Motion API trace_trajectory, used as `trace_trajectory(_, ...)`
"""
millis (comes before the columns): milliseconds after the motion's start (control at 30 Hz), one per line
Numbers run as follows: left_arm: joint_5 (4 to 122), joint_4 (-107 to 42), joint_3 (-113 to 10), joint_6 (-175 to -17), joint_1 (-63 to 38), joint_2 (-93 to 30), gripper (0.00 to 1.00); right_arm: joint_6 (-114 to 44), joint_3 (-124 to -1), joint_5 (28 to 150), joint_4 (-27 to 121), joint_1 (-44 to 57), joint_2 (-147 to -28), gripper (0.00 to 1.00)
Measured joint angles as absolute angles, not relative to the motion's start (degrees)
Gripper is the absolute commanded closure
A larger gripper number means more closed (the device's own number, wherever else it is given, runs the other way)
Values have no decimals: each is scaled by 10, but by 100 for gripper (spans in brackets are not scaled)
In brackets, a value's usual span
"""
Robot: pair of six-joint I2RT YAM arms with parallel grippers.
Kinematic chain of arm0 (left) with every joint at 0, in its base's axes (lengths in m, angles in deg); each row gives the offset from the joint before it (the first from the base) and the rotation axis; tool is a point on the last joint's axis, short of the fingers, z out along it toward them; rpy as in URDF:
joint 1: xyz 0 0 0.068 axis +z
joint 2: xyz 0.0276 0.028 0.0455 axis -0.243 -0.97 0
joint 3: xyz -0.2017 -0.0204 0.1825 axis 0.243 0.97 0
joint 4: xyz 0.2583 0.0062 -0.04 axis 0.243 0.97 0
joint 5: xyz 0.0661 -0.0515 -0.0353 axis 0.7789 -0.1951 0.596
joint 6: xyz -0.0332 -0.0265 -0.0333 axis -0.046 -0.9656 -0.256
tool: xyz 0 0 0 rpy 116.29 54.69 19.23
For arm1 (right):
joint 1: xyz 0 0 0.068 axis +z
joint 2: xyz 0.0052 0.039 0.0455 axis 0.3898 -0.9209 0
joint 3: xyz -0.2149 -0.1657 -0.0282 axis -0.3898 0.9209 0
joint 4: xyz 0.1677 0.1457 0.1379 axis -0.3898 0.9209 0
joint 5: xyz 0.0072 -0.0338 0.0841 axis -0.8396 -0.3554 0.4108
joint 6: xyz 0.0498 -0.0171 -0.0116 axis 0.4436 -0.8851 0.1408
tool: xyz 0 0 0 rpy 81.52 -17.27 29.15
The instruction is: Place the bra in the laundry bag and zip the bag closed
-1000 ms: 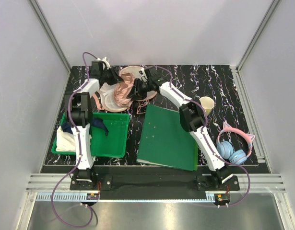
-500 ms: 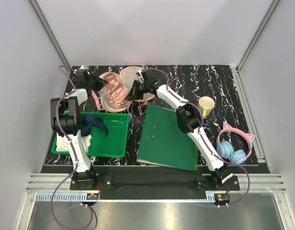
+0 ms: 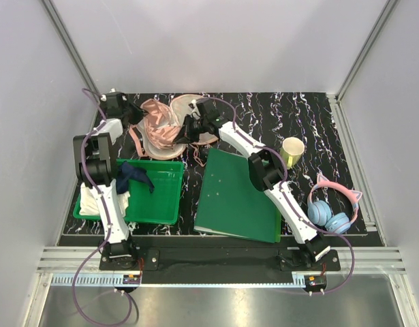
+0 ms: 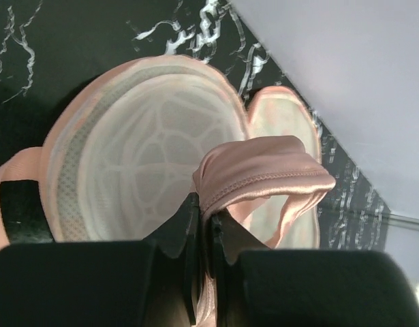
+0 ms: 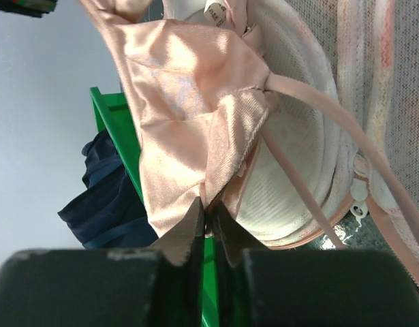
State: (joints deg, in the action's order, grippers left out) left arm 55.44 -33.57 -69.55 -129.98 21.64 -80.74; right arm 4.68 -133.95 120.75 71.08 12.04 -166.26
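The top view looks steeply down from above and behind the arm bases and covers the whole worktop (image 3: 311, 112). The left wrist view sits close behind the left pincer (image 4: 202, 221) and the right wrist view close behind the right pincer (image 5: 208, 216); each looks along its fingers. All three views share the bra (image 3: 161, 128) and the bag (image 3: 185, 102).

- We count one green bin (image 3: 161, 197), taken as our reference.
- Inside the bin: one dark blue cloth (image 3: 134, 176) and one white cloth (image 3: 92, 201).
- Beyond the bin's far edge: one bra (image 3: 161, 124) and one laundry bag (image 3: 157, 150).
- Just right of the bin: one green folder (image 3: 238, 194).
- Farther right of the bin: one paper cup (image 3: 292, 148) and one pair of headphones (image 3: 332, 210).
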Motion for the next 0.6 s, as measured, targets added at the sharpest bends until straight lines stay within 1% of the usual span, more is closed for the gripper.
trace_trajectory(33, 555, -323, -705, -1297, 217, -815, 74, 47, -1340, 1207, 711, 120, -1663, 74)
trace_trajectory(67, 556, -309, -716, -1293, 217, -822, 66, 47, -1340, 1207, 712, 120, -1663, 68)
trace_trajectory(100, 557, -291, -732, -1288, 217, -832, 61, 46, -1340, 1208, 713, 120, -1663, 60)
trace_trajectory(133, 559, -270, -751, -1286, 217, -844, 57, 44, -1340, 1207, 717, 120, -1663, 58)
trace_trajectory(167, 561, -258, -761, -1279, 217, -850, 45, 45, -1341, 1207, 720, 120, -1663, 53)
trace_trajectory(200, 563, -237, -776, -1274, 217, -856, 41, 41, -1342, 1207, 725, 120, -1663, 48)
trace_trajectory(233, 565, -216, -791, -1268, 217, -861, 39, 37, -1343, 1207, 731, 119, -1663, 39)
trace_trajectory(300, 572, -183, -815, -1256, 217, -864, 33, 24, -1343, 1207, 748, 119, -1660, 33)
trace_trajectory(333, 577, -166, -825, -1249, 217, -864, 25, 13, -1342, 1206, 761, 118, -1656, 26)
trace_trajectory(367, 582, -155, -834, -1242, 218, -863, 21, 0, -1338, 1205, 776, 118, -1650, 23)
trace_trajectory(433, 591, -136, -838, -1229, 219, -854, 18, -38, -1322, 1194, 815, 116, -1626, 17)
trace_trajectory(500, 604, -105, -838, -1216, 220, -837, 16, -81, -1311, 1174, 858, 113, -1594, 14)
trace_trajectory(533, 610, -92, -836, -1210, 220, -825, 16, -105, -1306, 1161, 877, 110, -1577, 9)
trace_trajectory(567, 617, -82, -833, -1203, 220, -812, 17, -127, -1299, 1147, 893, 106, -1558, 6)
trace_trajectory(600, 622, -74, -827, -1198, 220, -796, 23, -149, -1288, 1131, 907, 102, -1536, 5)
